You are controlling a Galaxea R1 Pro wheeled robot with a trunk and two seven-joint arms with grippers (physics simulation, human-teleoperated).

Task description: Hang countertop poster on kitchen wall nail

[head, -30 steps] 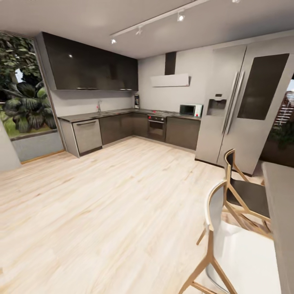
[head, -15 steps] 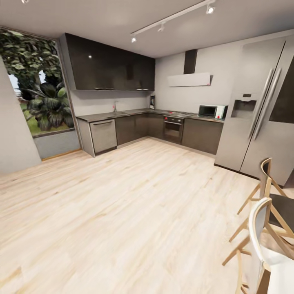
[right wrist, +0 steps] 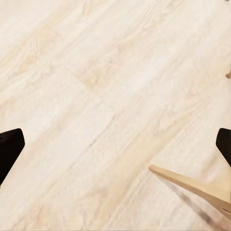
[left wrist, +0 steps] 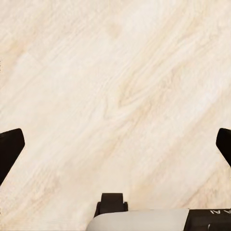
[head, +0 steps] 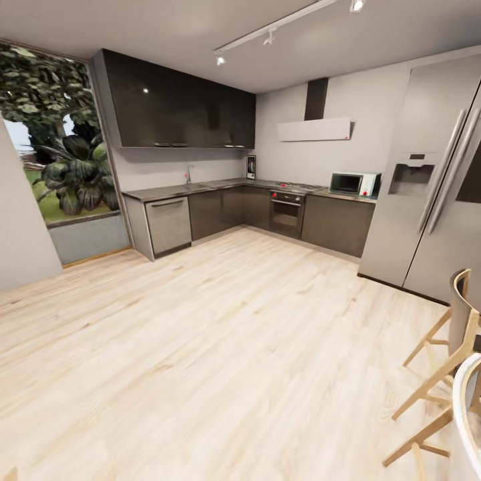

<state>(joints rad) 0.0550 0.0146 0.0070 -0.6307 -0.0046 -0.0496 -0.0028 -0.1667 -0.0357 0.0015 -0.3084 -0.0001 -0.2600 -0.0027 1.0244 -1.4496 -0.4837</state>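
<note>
Zero steps done, by the look of things: poster (head: 250, 167) propped upright on the kitchen countertop (head: 200, 190), back in the corner against the pale wall, near the gas hob (head: 297, 186) and well apart from both sets of fingers. Too small from the head camera to make out any artwork; reads as a dark upright rectangle with a lighter edge. Left gripper (left wrist: 115, 144) spread wide, dark fingertips (left wrist: 9, 150) far apart, pale wood floor (left wrist: 120, 72) between and beyond them, nothing held. Right gripper (right wrist: 115, 147) equally wide and empty, fingertips (right wrist: 9, 149) over the same planking, with a wooden chair leg (right wrist: 192, 185) beyond the gap and nearer one tip than the other. Seen from the head, a broad stretch of open floor between the robot and the dark cabinet fronts, a wooden chair (head: 441, 354) close on the right, and a microwave (head: 353, 183) and tall steel fridge (head: 427, 180) further along the run. Left to do, as a judgement: nearly everything. Cross the floor, bring one pair of fingers around the frame's edge, close, lift clear of the worktop, carry to the wall, hang. Wall nails impossible to pick out at this range, so choosing one also left for closer in.
</note>
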